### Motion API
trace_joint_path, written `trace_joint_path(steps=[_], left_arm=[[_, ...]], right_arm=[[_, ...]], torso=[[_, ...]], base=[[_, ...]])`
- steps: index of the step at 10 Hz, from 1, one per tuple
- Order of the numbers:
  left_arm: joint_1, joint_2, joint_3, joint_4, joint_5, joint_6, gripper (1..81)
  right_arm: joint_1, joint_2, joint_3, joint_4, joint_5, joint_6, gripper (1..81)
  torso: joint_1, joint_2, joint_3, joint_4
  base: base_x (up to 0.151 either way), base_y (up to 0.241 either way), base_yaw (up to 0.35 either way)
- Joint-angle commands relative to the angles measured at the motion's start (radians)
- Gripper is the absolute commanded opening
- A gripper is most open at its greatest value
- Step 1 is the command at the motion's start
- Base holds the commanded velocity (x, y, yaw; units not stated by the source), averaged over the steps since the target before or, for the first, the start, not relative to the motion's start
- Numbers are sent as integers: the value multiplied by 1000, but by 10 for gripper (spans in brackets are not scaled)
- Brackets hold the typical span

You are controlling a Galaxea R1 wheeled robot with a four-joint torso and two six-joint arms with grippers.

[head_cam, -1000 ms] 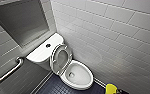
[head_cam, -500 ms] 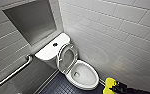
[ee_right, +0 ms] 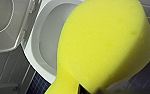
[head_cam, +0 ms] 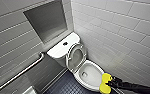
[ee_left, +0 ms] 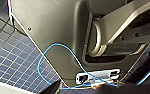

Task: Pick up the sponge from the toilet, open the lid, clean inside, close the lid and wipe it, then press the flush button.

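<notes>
The white toilet (head_cam: 91,75) stands in the corner with its lid (head_cam: 76,56) raised and leaning back against the cistern. The dark round flush button (head_cam: 65,43) sits on the cistern top. My right gripper (head_cam: 109,84) comes in from the lower right and is shut on the yellow sponge (head_cam: 105,82), which hangs just over the bowl's near right rim. In the right wrist view the sponge (ee_right: 103,45) looms large in front of the open bowl (ee_right: 44,37) and the raised lid (ee_right: 1,15). The left wrist view looks at the robot's own body.
A grey recessed niche (head_cam: 47,21) is set in the wall above the cistern. A metal grab bar (head_cam: 21,72) runs along the left wall. White tiled walls close in on both sides. The floor (head_cam: 66,86) is dark blue mosaic tile. A blue cable (ee_left: 44,57) loops over the robot's body.
My right arm has carried the sponge in from the lower right edge toward the bowl's rim. The view has shifted slightly. The lid stays up.
</notes>
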Motion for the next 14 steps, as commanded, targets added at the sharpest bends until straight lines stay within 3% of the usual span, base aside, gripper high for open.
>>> trace_joint_path(steps=[1,3,14], left_arm=[[13,-2,2,-14,92,3,811],[13,1,2,-14,93,3,811],[20,14,3,-19,66,-3,811]], right_arm=[[182,-36,20,9,-103,1,10],[239,-17,24,10,-154,1,10],[199,50,-27,1,-152,-1,10]], torso=[[0,0,0,0],[0,0,0,0],[0,1,-1,0]], base=[[0,0,0],[0,0,0],[0,0,0]])
